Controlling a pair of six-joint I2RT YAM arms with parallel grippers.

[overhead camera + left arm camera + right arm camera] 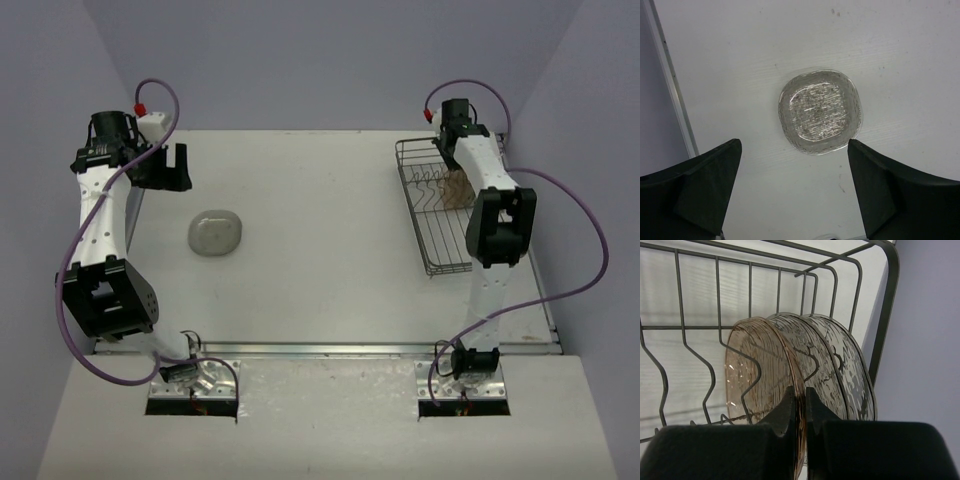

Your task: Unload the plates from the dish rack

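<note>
The dark wire dish rack (436, 222) stands at the table's right; its wires (860, 290) fill the right wrist view. Three translucent plates stand upright in it: a brownish plate (755, 370) on the left, a smoky one (815, 365) in the middle, a clear one (855, 375) at the right. My right gripper (800, 400) is shut on the brownish plate's rim; in the top view it (455, 165) reaches down into the rack. One clear plate (217, 233) lies flat on the table at the left, also in the left wrist view (820, 111). My left gripper (794, 192) is open and empty above it.
The table's left edge (670, 85) runs close beside the flat plate. The rack's near half (445, 250) holds no plates. The right arm's elbow (500, 225) hangs over the rack's right side.
</note>
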